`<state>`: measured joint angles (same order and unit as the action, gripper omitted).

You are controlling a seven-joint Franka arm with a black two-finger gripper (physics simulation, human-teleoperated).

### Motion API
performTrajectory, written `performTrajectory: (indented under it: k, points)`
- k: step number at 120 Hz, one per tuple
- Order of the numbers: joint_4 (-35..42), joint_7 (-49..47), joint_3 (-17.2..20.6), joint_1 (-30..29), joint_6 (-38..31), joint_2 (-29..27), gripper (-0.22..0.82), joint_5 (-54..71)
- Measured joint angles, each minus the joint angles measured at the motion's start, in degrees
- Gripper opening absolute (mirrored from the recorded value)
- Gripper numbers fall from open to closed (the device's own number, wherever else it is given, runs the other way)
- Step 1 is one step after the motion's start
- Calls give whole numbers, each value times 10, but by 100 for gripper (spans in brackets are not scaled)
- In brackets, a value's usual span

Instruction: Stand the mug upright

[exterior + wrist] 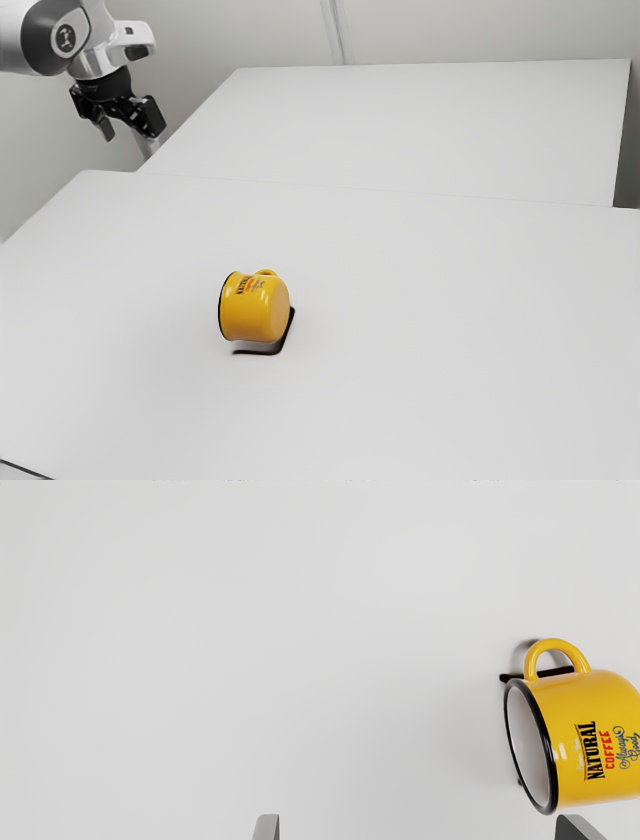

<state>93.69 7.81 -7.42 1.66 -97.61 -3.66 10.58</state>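
A: Status, big to small?
B: Tabletop (430, 330) carries the mug. Arm (45, 35) is off at the exterior view's upper left, well apart from it.
A: Mug?
B: Mug (255, 306) is on its side, mouth to the exterior view's left, base to its right. Not upright.
A: Weight, feel?
B: Guess: enamel or ceramic. Stiff, fairly light, glossy, so slippery. Round wall could roll; squeeze off-centre and it'll twist.
A: Fingers?
B: Fingers (267, 828) are wide open, nothing between them. Mug sits off to one side of the gap, mouth turned toward it.
A: Where to grab?
B: Body, I'd say, across two opposite sides, nearer the mouth so the base can swing down. Firm but not crushing. Lift a bit, turn mouth up, land flat on the base.
A: Handle?
B: Handle (554, 645) sticks out sideways, near the tabletop. Keep clear of it: bad lever, likely the weak spot.
A: Rim?
B: Black rim (552, 760). Pinching the wall there might work, but it could chip or pivot.
A: Anything smaller?
B: Thin dark strip (550, 672) by the handle. Can't tell if it's an object or shadow. If solid, it may snag.
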Motion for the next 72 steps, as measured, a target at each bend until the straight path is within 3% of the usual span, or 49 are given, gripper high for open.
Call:
performTrajectory:
  k: [48, 72]
  points:
    - [11, -16, -6, -14, -6, -1, 60, -5]
    - [85, -21, -7, -63, 20, -2, 60, -145]
